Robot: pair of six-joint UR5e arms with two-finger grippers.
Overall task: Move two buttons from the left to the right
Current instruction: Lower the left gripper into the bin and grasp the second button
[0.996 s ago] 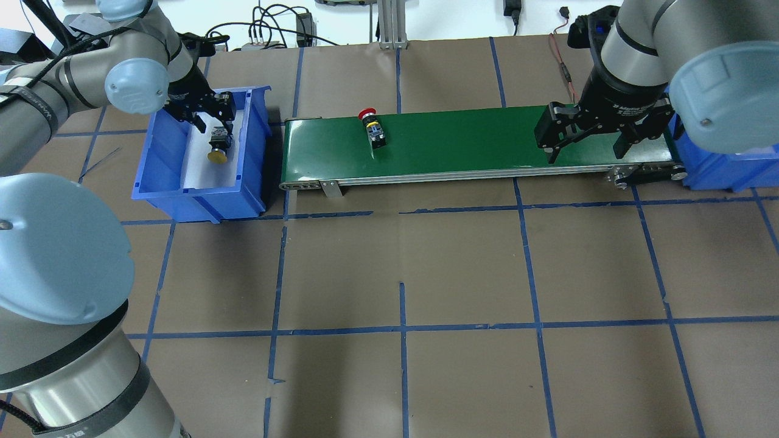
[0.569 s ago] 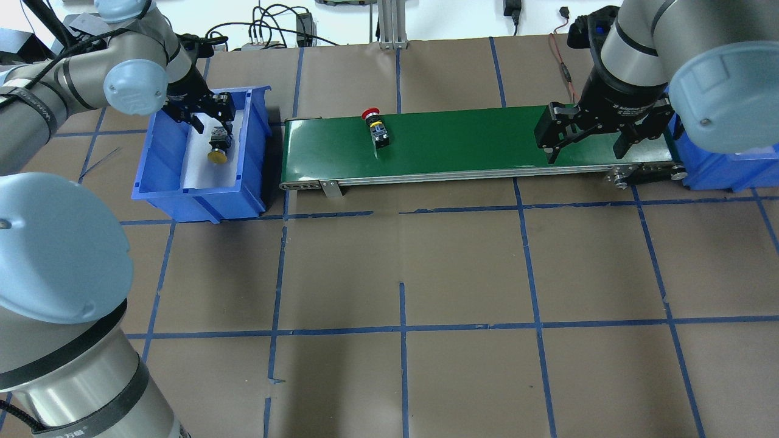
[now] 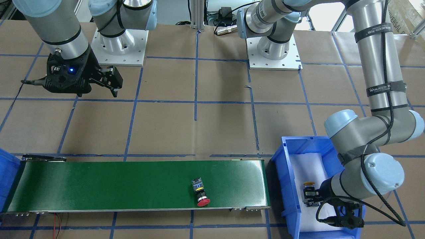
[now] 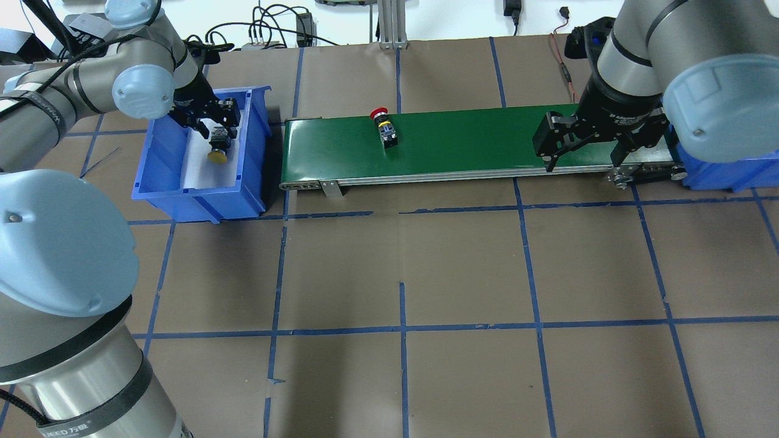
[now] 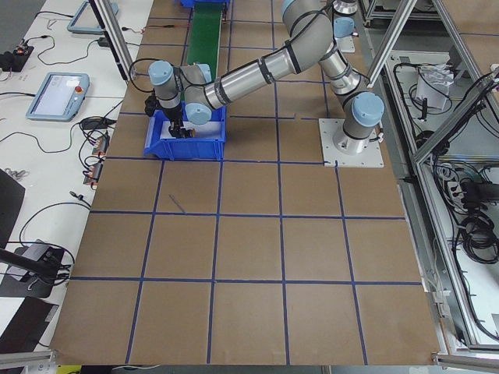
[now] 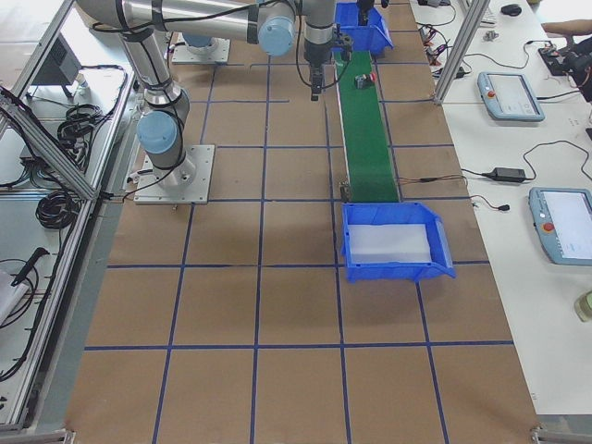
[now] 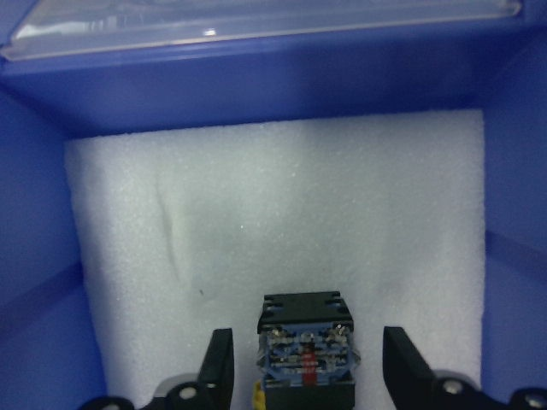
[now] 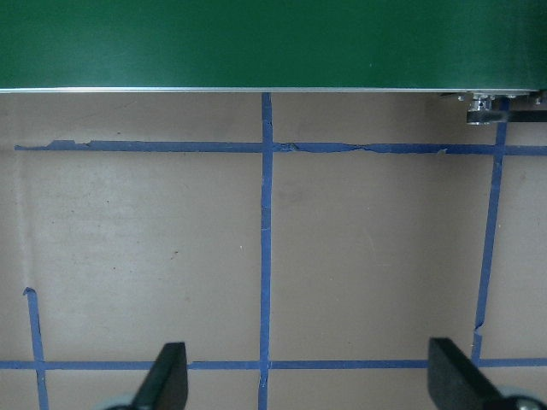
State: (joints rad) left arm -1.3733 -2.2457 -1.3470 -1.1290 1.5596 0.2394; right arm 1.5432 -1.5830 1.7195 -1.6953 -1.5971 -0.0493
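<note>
The red button lies sideways on the green belt, slightly further right than 1 second ago, so 1 of 2 is in transit. The yellow button stays in the left blue bin. The left gripper straddles its contact block, spread wide and not gripping. The right gripper, wide and empty, has barely moved.

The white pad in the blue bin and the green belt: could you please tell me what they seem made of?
White pad: likely foam, matte; finely grainy surface with a soft dent. Green belt: probably rubber or PVC, smooth, slightly glossy; pale glare shows along it.
</note>
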